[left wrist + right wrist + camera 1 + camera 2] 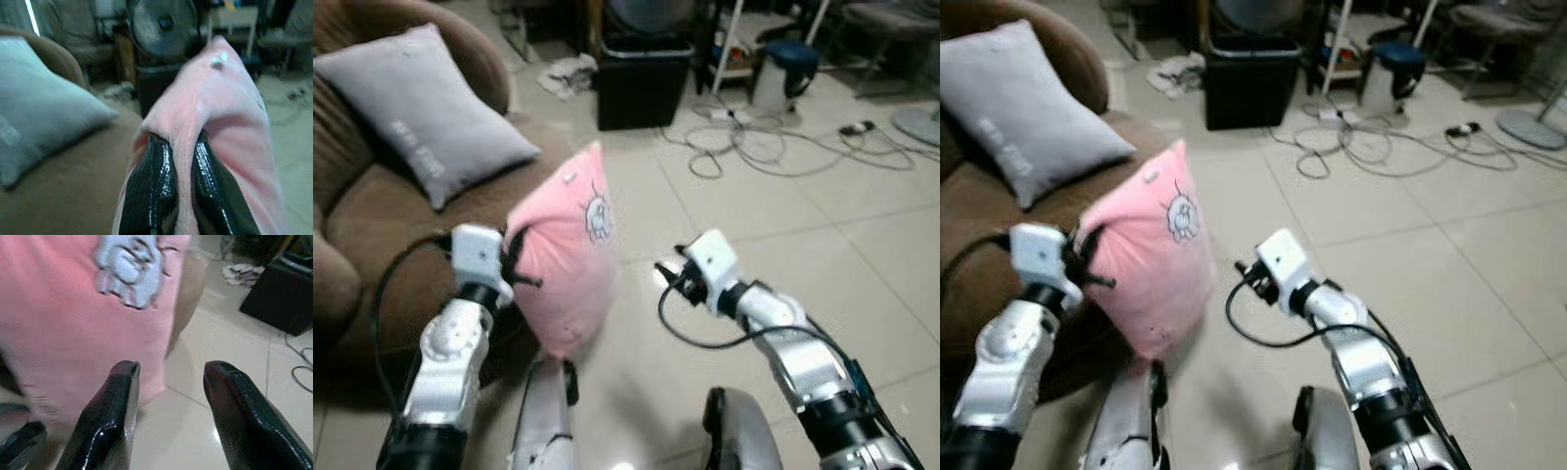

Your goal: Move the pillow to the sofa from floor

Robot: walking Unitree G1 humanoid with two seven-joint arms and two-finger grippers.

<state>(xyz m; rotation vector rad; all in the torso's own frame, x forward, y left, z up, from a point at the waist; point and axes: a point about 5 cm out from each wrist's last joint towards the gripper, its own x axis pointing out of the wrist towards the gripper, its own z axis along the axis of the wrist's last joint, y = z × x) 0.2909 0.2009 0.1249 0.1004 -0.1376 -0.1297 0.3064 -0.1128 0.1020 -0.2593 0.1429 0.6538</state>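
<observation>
We hold the pink pillow (pixel 566 264) off the tiled floor (pixel 783 255), in the air just beside the front edge of the brown sofa (pixel 372 225). Our left gripper (pixel 182 183) has its two black fingers (pixel 151 191) pinched tight on a fold of the pillow's edge, pink fabric squeezed between them. From the head views, the pillow hangs tilted, one corner pointing up toward the room, a small pale cartoon figure (pixel 597 213) printed on the face turned toward our right arm.

Our right gripper (pixel 168 374) hovers close to that printed face with its fingers (pixel 110 416) spread wide apart and nothing between them; bare tile shows through the gap. It sits near the pillow, not touching it.

On the sofa seat a grey pillow (pixel 421 108) leans against the rounded backrest, well apart from the pink one. Beyond the sofa a black bin (pixel 641 78) stands on the floor, with a crumpled white cloth (pixel 570 73) just beside it. Loose cables (pixel 754 142) loop across the tiles to our right of the bin, near a white-and-blue container (pixel 785 70). A round fan (pixel 164 24) shows behind the pillow in the left wrist view. Black cable (pixel 705 338) arcs from our right wrist (pixel 710 259) back along the silver forearm (pixel 813 377).
</observation>
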